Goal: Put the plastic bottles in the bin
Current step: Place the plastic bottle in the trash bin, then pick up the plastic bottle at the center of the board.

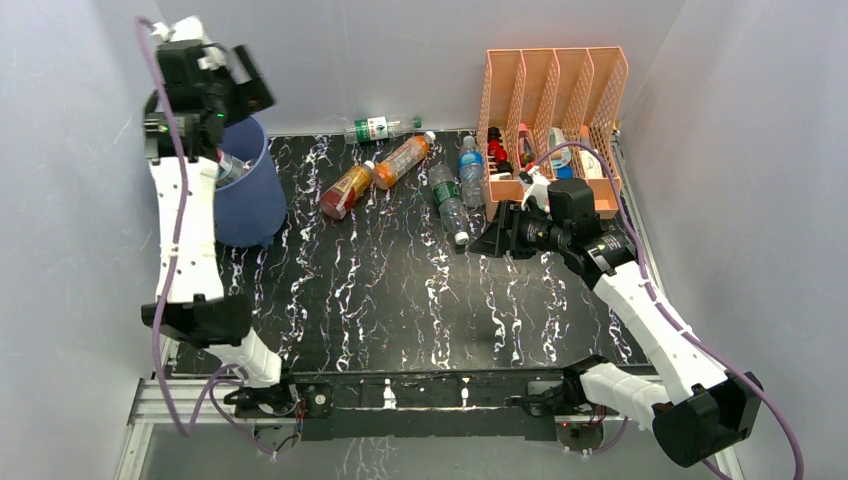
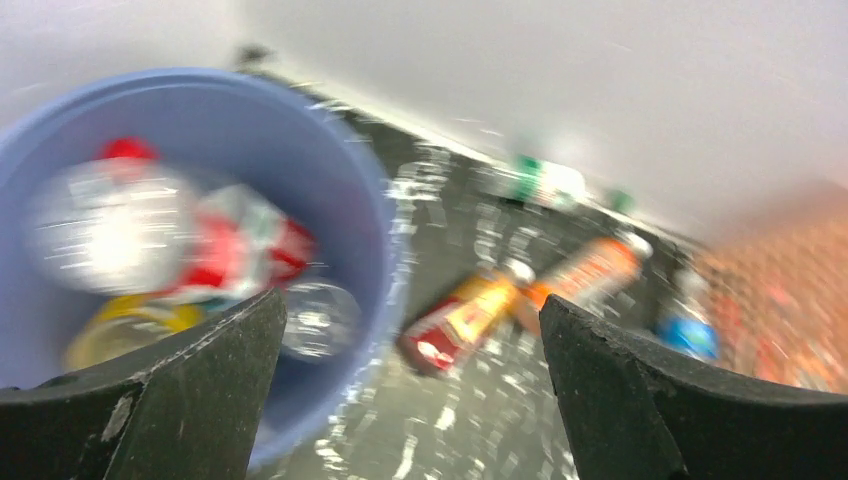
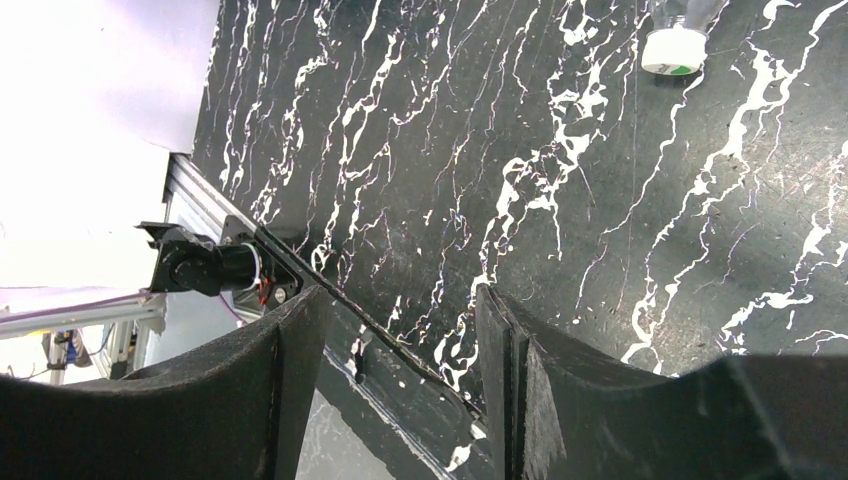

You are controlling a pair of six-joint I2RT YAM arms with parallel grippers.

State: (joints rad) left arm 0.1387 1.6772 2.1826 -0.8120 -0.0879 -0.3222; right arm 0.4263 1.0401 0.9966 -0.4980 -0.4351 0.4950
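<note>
The blue bin (image 1: 250,190) stands at the table's left edge, with several plastic bottles (image 2: 235,255) lying inside it. My left gripper (image 1: 250,92) hangs above the bin's far rim. In the blurred left wrist view it (image 2: 413,390) is open and holds nothing. More bottles lie at the back of the table: a clear one with a green label (image 1: 380,128), two orange ones (image 1: 402,160) (image 1: 345,190), a clear green-labelled one (image 1: 448,195) and a blue-labelled one (image 1: 470,170). My right gripper (image 1: 484,243) is open and empty (image 3: 400,330), just right of a white cap (image 3: 675,48).
A peach file organizer (image 1: 550,100) with small bottles and tubes stands at the back right, just behind my right wrist. White walls close in the back and both sides. The table's near metal edge (image 3: 330,290) and my left arm's base (image 3: 200,268) show in the right wrist view.
</note>
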